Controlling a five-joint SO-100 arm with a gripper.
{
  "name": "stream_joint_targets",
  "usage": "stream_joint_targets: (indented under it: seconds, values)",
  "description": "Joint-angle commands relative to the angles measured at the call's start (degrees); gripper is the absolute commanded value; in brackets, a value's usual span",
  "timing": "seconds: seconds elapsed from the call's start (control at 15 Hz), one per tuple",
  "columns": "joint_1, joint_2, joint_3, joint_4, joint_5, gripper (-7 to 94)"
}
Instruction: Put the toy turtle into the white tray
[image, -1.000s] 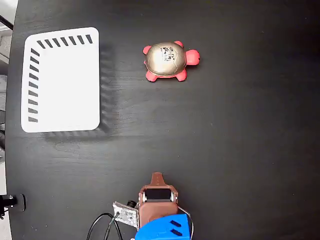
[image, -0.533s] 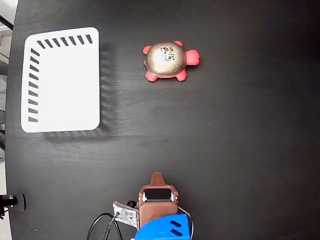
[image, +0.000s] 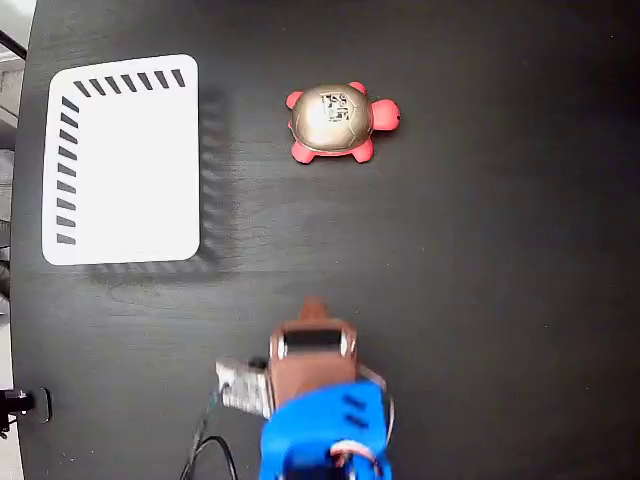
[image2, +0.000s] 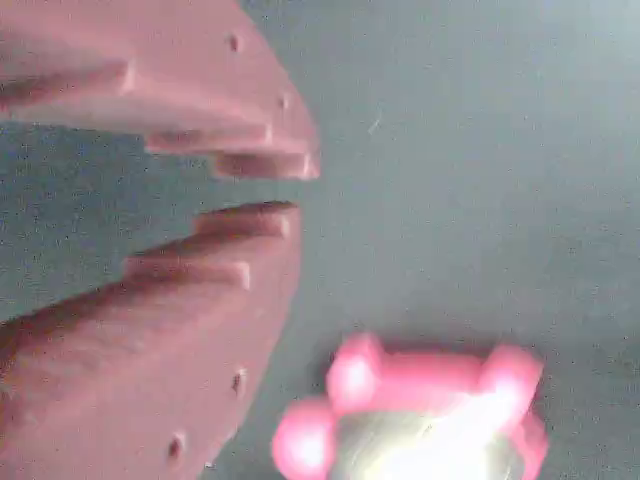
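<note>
A toy turtle (image: 340, 122) sits on a black worktop (image: 480, 280), well right of the white tray (image: 122, 160) in the fixed view. The red-brown end effector (image2: 285, 190) holds nothing, its fingers parted only by a narrow gap, well short of the turtle.

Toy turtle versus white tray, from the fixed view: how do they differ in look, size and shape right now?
The toy turtle is far smaller than the white tray. The turtle is rounded, with a shiny gold-bronze domed shell and red-pink head and feet; the tray is flat, plain white and rectangular with rounded corners. The tray has rows of dark slanted slots along two edges; the turtle has only a small dark mark on its shell. Both rest on the black table, apart.
</note>
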Motion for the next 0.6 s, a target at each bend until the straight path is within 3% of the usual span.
stream_joint_targets:
  seconds: [0.0, 0.53]
  values:
    - [1.05, -15.03, -19.6, 2.55, -1.85, 0]
    - [0.62, -53.0, -64.78, 13.27, -5.98, 0]
